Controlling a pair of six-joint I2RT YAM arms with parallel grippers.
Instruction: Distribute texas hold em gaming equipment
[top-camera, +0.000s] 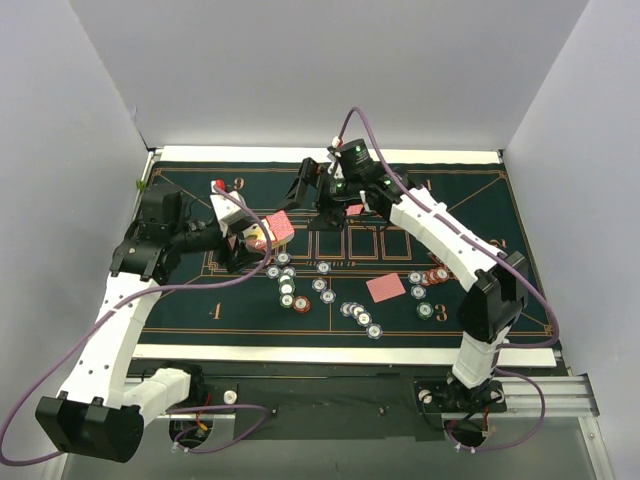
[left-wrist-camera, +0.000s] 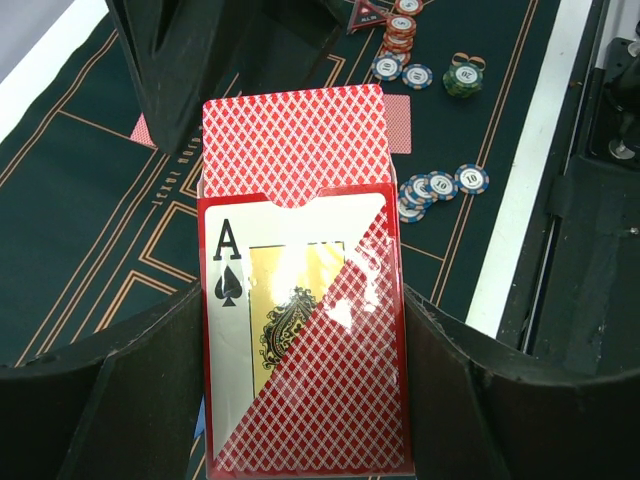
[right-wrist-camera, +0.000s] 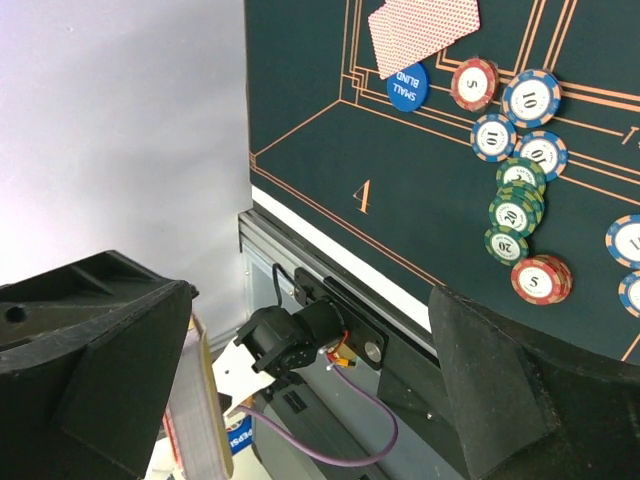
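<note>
Left end effector (left-wrist-camera: 305, 420): clamped on an upright red card box (left-wrist-camera: 300, 340) with an ace of spades on its face and red-backed cards (left-wrist-camera: 290, 140) protruding from its open top, held above the left-centre of the green felt mat (top-camera: 190, 295). Right end effector (right-wrist-camera: 310, 380): jaws wide, holding nothing, raised over the mat's far middle. On the mat: poker chips (top-camera: 290, 285) in loose clusters across the near half, face-down cards (top-camera: 385, 288) among them, and a blue SMALL BLIND disc (right-wrist-camera: 407, 86) just beside a red chip (right-wrist-camera: 474, 84).
</note>
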